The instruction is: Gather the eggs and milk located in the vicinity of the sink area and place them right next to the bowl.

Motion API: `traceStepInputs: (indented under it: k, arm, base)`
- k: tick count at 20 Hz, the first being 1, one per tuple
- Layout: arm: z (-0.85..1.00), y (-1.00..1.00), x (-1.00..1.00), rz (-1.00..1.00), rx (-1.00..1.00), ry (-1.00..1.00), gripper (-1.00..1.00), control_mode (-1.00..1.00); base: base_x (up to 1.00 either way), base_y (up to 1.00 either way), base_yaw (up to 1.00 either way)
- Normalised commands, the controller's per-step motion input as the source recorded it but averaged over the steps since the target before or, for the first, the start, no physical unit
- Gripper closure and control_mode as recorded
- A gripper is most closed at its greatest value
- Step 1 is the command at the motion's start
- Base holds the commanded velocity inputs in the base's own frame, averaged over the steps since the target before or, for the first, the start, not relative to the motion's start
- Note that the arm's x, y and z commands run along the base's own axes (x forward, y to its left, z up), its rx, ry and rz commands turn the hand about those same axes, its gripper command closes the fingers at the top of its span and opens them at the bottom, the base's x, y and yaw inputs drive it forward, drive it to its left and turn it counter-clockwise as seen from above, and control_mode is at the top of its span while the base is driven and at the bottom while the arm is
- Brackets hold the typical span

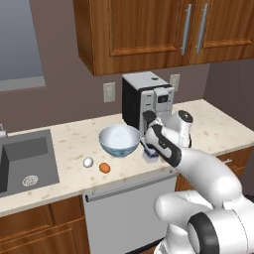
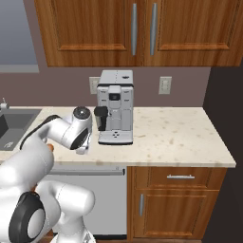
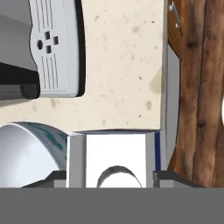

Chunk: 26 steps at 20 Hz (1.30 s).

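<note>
Left of the fingers sit the white egg [image 1: 88, 161] and brown egg [image 1: 104, 167], then the bowl [image 1: 119, 140]; both look fragile and prone to roll. Between the fingers [image 3: 52, 178], the milk carton [image 3: 114, 155] is gripped by its flat sides just beside the bowl; it seems light, stiff, crushable. No readable writing.

White egg [image 1: 88, 162], orange-brown egg [image 1: 104, 167], pale-blue bowl [image 1: 119, 139], white carton [image 3: 114, 154] edged blue, speckled cream counter [image 1: 74, 141].
</note>
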Motion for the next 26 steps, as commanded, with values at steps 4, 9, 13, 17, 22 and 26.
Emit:
traceStepInputs:
  k: [4,9,13,17,22,26]
  arm:
    - [-0.26,0.0,0.16,0.02,0.0,0.0,1.0,-1.0]
    - [-0.24,0.0,0.19,0.02,0.0,-0.02,1.0,-1.0]
    - [-0.22,0.0,0.16,0.02,0.0,-0.04,1.0,-1.0]
    - [-0.2,0.0,0.14,0.02,0.0,-0.05,1.0,-1.0]
    - [-0.13,0.0,0.17,0.02,0.0,-0.05,1.0,-1.0]
    - [-0.04,0.0,0.17,0.01,0.0,-0.04,1.0,-1.0]
  base:
    - [0.0,0.0,0.0]
    - [0.0,0.0,0.0]
    - [0.0,0.0,0.0]
    - [0.0,0.0,0.0]
    - [0.0,0.0,0.0]
    - [0.0,0.0,0.0]
